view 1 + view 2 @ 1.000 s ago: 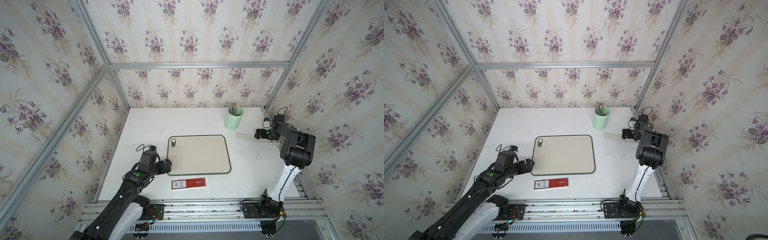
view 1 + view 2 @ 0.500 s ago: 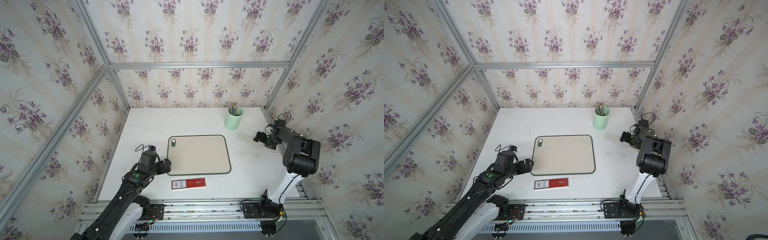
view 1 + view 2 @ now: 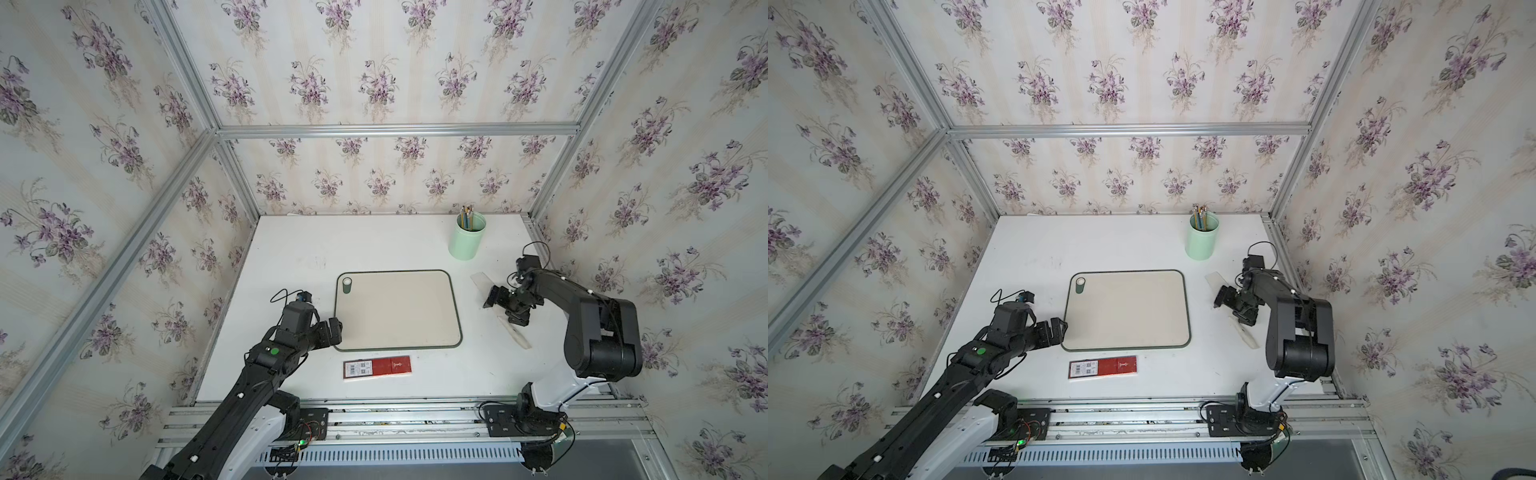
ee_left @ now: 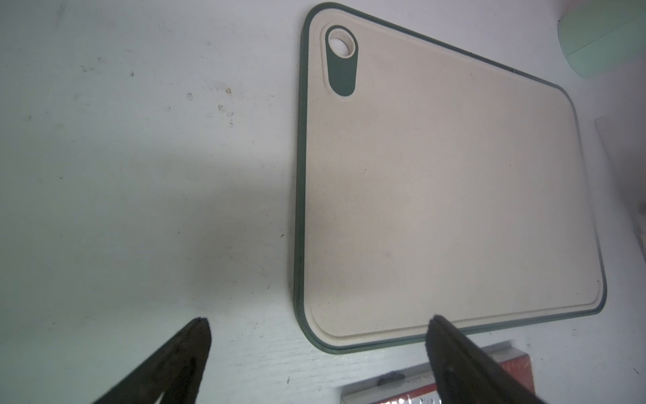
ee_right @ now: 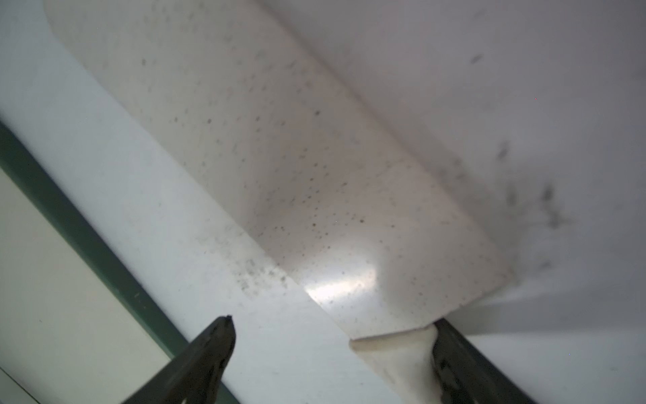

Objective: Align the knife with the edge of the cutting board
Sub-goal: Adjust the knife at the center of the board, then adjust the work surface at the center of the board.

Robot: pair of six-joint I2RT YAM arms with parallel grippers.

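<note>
The cutting board point(image 3: 397, 309) point(image 3: 1127, 309) lies flat at mid-table, beige with a dark rim. To its right the white knife point(image 3: 481, 279) point(image 3: 1214, 279) lies diagonally, blade toward the back and handle point(image 3: 519, 337) toward the front. My right gripper point(image 3: 505, 307) point(image 3: 1234, 307) hovers low over the point where blade meets handle. In the right wrist view it point(image 5: 334, 323) is open; one finger touches the handle point(image 5: 398, 360), the other stands well clear, and the blade point(image 5: 279, 157) runs beside the board's rim point(image 5: 70, 217). My left gripper point(image 3: 332, 330) point(image 4: 318, 323) is open and empty at the board's point(image 4: 447, 196) front left corner.
A mint cup of pencils point(image 3: 466, 237) stands behind the knife at the back right. A flat red-and-white box point(image 3: 377, 368) point(image 4: 402, 384) lies just in front of the board. Floral walls and metal frame posts close in the table on three sides.
The right gripper has swung toward the front and the board, and the knife has turned from lying crosswise to a diagonal. Its jaws have narrowed slightly. The left arm has not moved.
</note>
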